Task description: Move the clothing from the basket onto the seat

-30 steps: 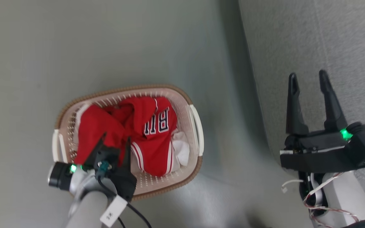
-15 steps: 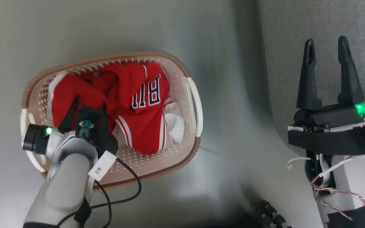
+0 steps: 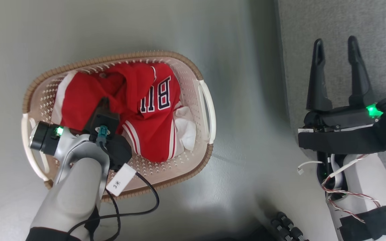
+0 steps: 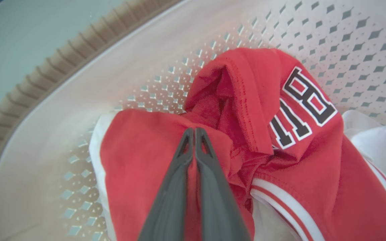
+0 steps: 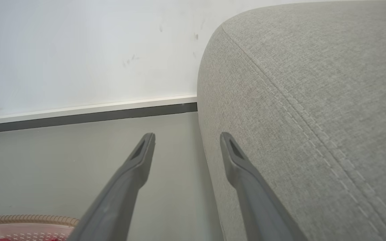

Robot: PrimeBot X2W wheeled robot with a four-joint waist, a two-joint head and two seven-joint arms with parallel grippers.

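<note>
The fingers of the left gripper were clenched together, tip against tip, on a fold of the plain red garment, with a strip of red cloth showing between them lower down. Just to the right of those fingers lay the lettered jersey, crumpled against the garment, and beyond it some white cloth. Both red clothes lay inside the basket, whose holed wall rose past the fingertips. The right gripper hung well apart from the basket with its fingers spread wide and nothing between them, their tips over the edge of the grey sofa, the floor on their other side.
</note>
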